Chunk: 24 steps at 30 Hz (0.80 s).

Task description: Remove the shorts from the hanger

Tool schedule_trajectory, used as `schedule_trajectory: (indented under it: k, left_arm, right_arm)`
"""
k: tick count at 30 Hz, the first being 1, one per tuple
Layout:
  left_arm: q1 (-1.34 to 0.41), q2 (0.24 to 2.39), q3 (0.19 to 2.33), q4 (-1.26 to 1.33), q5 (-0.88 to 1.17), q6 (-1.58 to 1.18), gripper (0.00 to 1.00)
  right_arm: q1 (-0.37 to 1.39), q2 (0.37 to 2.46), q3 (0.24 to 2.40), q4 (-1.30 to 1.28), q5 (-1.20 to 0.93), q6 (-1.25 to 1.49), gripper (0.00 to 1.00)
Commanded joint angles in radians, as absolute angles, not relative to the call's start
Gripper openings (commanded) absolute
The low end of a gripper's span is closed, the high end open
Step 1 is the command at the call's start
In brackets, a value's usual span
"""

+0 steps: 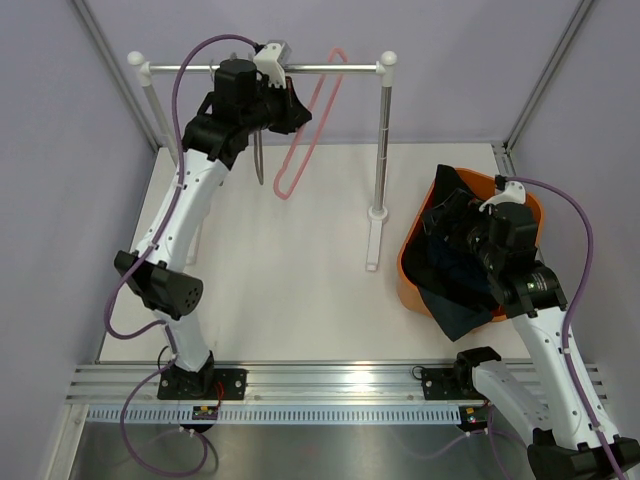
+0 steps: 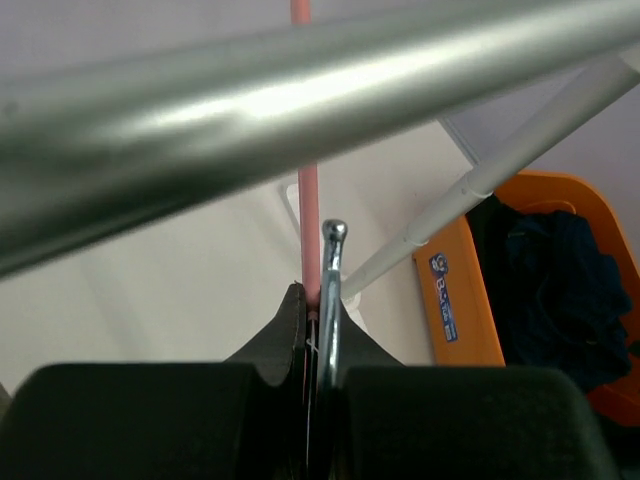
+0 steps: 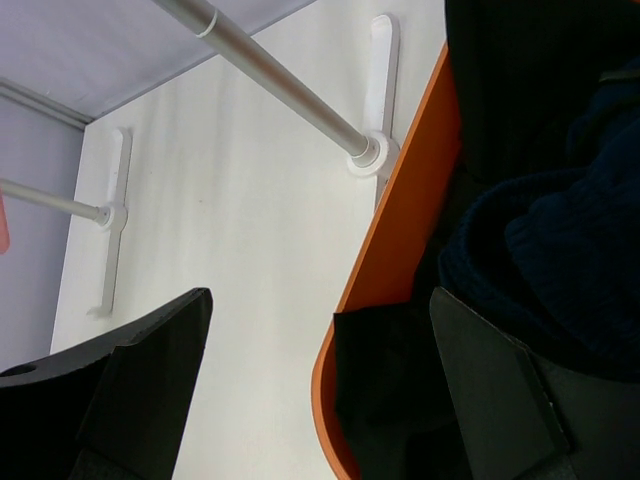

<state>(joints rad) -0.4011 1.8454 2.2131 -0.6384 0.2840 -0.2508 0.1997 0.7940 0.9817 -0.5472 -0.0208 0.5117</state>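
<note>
left gripper (image 2: 315, 300) pressed shut on pink hanger (image 1: 305, 140) under rail (image 1: 320, 68), contact partly hidden | right gripper (image 3: 320, 300) fingers spread above orange bin (image 1: 408, 265) | shorts (image 1: 450, 270) heaped in bin, dark folds merge, possibly three

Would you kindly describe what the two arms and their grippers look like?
The left arm and right arm have white tubular links joined by bulky black joint housings. A purple cable loops along each. The left gripper and right gripper carry broad, matte black, wedge-shaped fingers, with a white bracket at each wrist. No markings are readable.
</note>
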Motion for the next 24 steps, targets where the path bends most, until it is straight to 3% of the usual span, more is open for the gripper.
schedule_trajectory:
  k: [1,11,16,24]
  left_arm:
    - [-0.413,1.743,2.158,-0.649,0.291,-0.216,0.00]
    - [-0.452,1.603,2.025,-0.739,0.330,-0.147,0.00]
    - [-0.512,1.494,1.910,-0.794,0.330,-0.111,0.00]
    - [-0.636,1.336,1.740,-0.842,0.327,-0.097,0.00]
  right_arm:
    - [0.198,0.788,1.026,-0.522,-0.095,0.485,1.00]
    - [0.279,0.848,1.112,-0.522,-0.137,0.494,0.99]
    - [0.405,0.916,1.190,-0.503,-0.060,0.491,0.99]
    - [0.428,1.003,1.226,-0.456,-0.051,0.486,1.00]
